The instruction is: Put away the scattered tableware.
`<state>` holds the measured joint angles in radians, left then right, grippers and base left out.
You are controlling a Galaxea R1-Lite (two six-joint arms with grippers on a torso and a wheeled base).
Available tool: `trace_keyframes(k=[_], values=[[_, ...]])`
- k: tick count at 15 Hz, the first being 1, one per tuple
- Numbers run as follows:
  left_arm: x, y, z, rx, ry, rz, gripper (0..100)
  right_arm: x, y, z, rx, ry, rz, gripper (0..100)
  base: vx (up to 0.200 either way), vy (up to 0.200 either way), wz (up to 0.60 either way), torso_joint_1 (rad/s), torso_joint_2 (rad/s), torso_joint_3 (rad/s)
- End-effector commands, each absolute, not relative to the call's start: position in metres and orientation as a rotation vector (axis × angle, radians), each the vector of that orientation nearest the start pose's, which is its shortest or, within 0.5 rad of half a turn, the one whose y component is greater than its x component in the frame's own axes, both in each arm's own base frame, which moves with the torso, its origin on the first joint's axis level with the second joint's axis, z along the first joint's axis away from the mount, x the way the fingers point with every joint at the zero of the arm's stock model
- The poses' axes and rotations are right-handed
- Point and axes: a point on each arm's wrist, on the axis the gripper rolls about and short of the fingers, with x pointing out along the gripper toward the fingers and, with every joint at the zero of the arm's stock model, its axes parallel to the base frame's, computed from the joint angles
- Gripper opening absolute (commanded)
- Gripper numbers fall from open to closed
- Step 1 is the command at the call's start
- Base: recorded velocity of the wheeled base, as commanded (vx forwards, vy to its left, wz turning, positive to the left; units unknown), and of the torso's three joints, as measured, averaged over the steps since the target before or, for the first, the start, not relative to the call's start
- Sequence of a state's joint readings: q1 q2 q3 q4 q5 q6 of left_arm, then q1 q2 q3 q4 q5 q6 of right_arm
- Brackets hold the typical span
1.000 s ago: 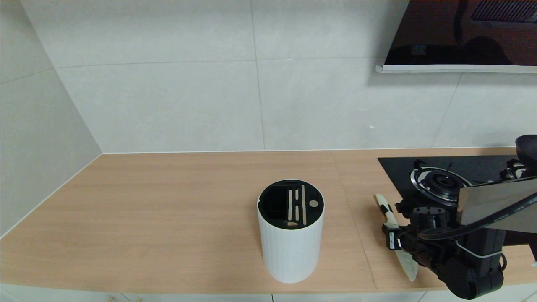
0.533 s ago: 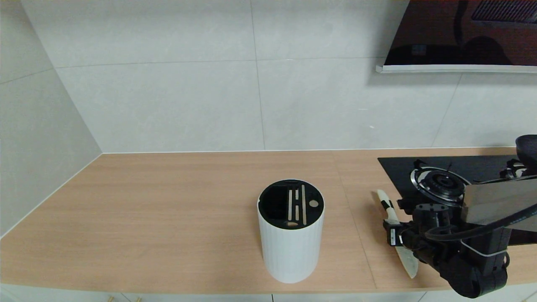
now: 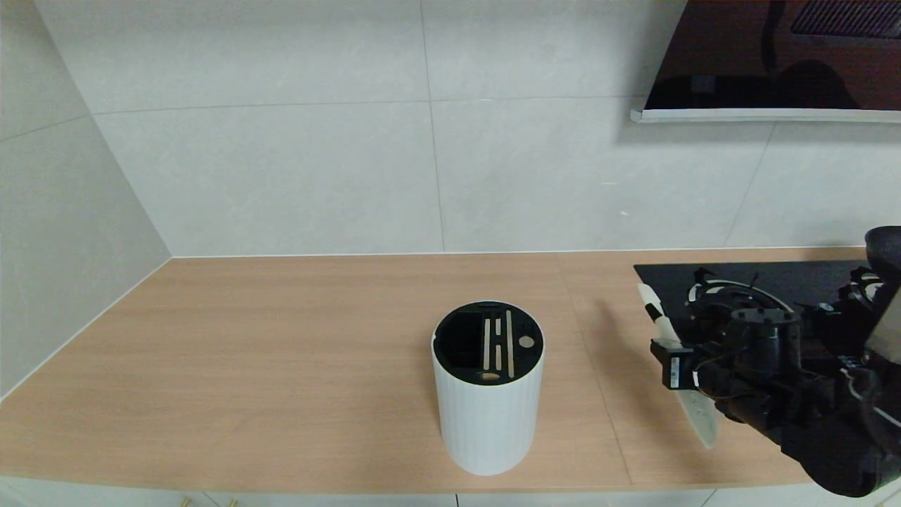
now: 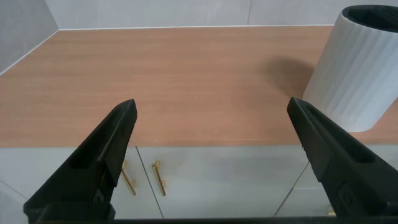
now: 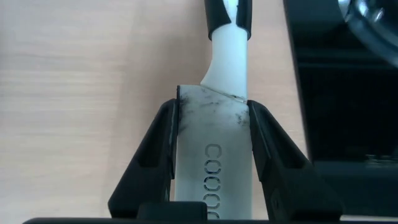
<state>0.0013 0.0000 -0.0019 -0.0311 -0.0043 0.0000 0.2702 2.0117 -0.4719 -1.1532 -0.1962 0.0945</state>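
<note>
1. Where the head view looks down on the counter (image 3: 281,352), the right gripper (image 3: 677,370) is clamped on the knife (image 3: 658,317) beside the hob (image 3: 669,278). The handle points toward the wall and the blade tip toward the front edge.
2. Same view: the white holder (image 3: 488,394) stands upright near the front edge, well apart from the knife, slotted black top up.
3. Left wrist view: the left gripper (image 4: 211,109) sits in front of the counter's edge, jaws spread wide with nothing between them. The holder (image 4: 354,68) stands on the counter (image 4: 186,81) beyond, and cabinet pulls (image 4: 155,177) show below.
4. Right wrist view: the right gripper's fingers (image 5: 155,155) press both sides of the knife (image 5: 214,143) blade where it meets the handle, with the hob (image 5: 336,81) alongside.
</note>
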Motion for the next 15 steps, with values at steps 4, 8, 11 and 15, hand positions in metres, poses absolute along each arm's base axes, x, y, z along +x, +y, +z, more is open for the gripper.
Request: trace_keyframes(k=[4, 8, 11, 15], values=[[-0.033, -0.002, 0.121, -0.001, -0.101, -0.117, 100, 0.222, 0.111, 0.174, 0.033, 0.237, 0.279, 0, 0.0, 0.0, 0.0, 0.0, 0.0, 0.0], [-0.006, -0.01, 0.178, -0.041, 0.135, -0.5, 100, 0.216, 0.127, 0.225, 0.039, 0.203, 0.356, 0, 0.0, 0.0, 0.0, 0.0, 0.0, 0.0], [0.035, -0.015, 0.235, -0.067, 0.182, -0.697, 100, 0.221, 0.141, 0.245, 0.053, 0.176, 0.441, 0, 0.0, 0.0, 0.0, 0.0, 0.0, 0.0], [0.076, -0.024, 0.256, -0.077, 0.192, -0.821, 100, 0.223, 0.159, 0.253, 0.058, 0.164, 0.537, 0, 0.0, 0.0, 0.0, 0.0, 0.0, 0.0]])
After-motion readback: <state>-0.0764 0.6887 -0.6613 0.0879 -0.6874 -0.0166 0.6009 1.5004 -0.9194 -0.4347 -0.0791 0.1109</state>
